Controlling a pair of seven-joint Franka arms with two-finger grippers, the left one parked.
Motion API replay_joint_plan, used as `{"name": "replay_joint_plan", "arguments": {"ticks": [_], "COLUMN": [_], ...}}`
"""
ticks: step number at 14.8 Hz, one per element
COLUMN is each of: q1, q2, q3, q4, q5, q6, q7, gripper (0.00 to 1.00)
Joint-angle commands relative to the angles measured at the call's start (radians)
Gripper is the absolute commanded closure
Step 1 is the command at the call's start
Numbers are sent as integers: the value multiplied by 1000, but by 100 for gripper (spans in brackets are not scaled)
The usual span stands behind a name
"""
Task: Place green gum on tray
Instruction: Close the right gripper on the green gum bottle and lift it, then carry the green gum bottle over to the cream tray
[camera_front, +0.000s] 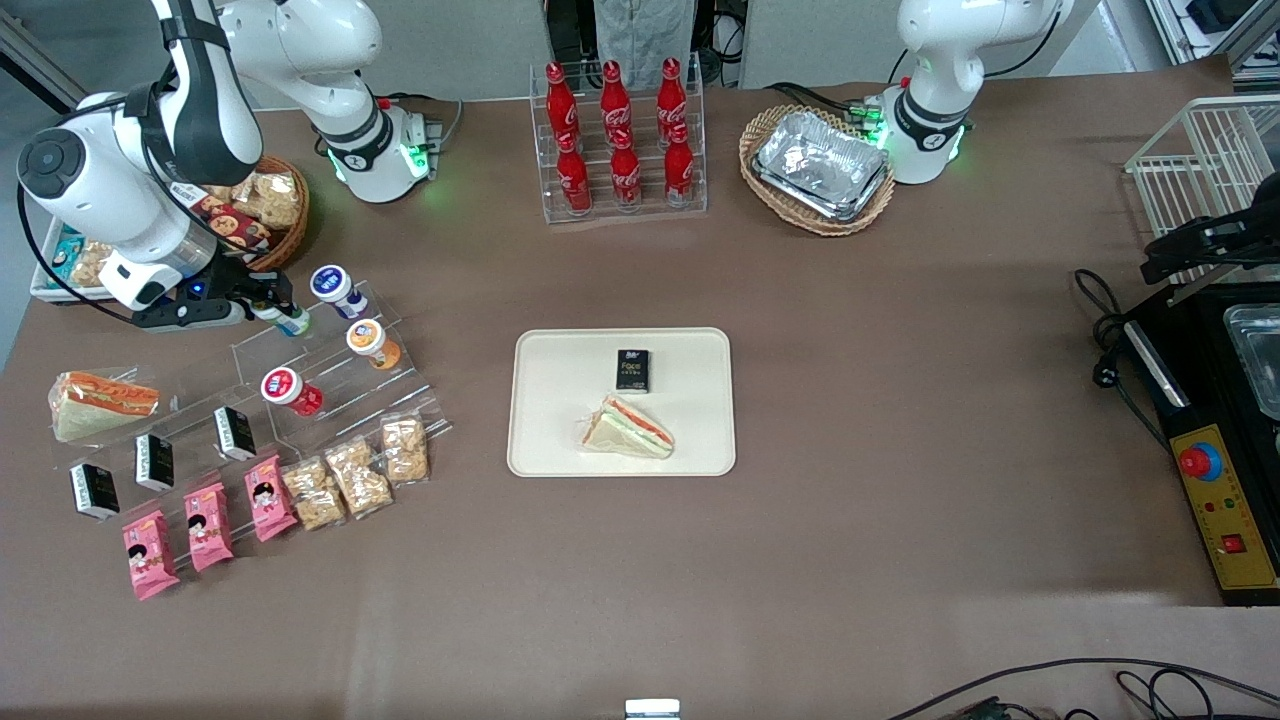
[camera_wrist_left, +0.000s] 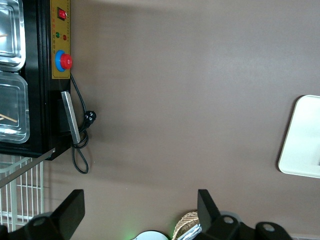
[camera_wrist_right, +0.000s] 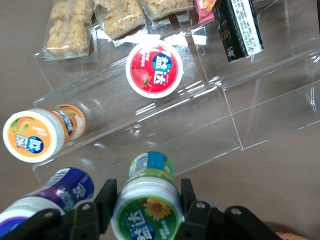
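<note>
A: Item one, nearest the front camera?

B: Tray (camera_front: 540, 450), cream-white, at mid-table; it carried a sandwich wedge (camera_front: 628, 428) and a small black box (camera_front: 632, 369), with bare surface around both.

A: Item two?

B: Clear acrylic rack (camera_wrist_right: 230, 115), toward the working arm's end of the table. Red-lidded bottle (camera_wrist_right: 154, 69) on a lower step, orange-lidded bottle (camera_wrist_right: 33, 135) above it, blue-lidded bottle (camera_wrist_right: 47, 200) on the upper step.

A: And the green gum?

B: Green gum (camera_wrist_right: 146, 212), on that upper step beside the blue one, lid facing the wrist camera. It sat squarely between the jaws of the gripper (camera_wrist_right: 146, 202); the fingers (camera_wrist_right: 107, 200) flanked it closely, apparently clamped. The tray lay well apart, toward the table's middle.
</note>
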Motion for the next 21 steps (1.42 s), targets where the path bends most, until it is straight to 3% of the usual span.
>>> {"name": "replay_joint_plan", "arguments": {"ticks": [1, 3, 9, 13, 16, 21], "q1": [-5, -5, 30, 65, 65, 67], "q2": [-4, -19, -1, 34, 69, 236], "q3": [1, 2, 25, 163, 326, 560], "q4": [3, 59, 463, 650, 675, 666], "q5": [-17, -17, -14, 4, 70, 80], "q6": [12, -34, -469, -638, -642, -460], "q7": [-1, -17, -21, 202, 447, 797], "gripper": [74, 74, 74, 74, 74, 74]}}
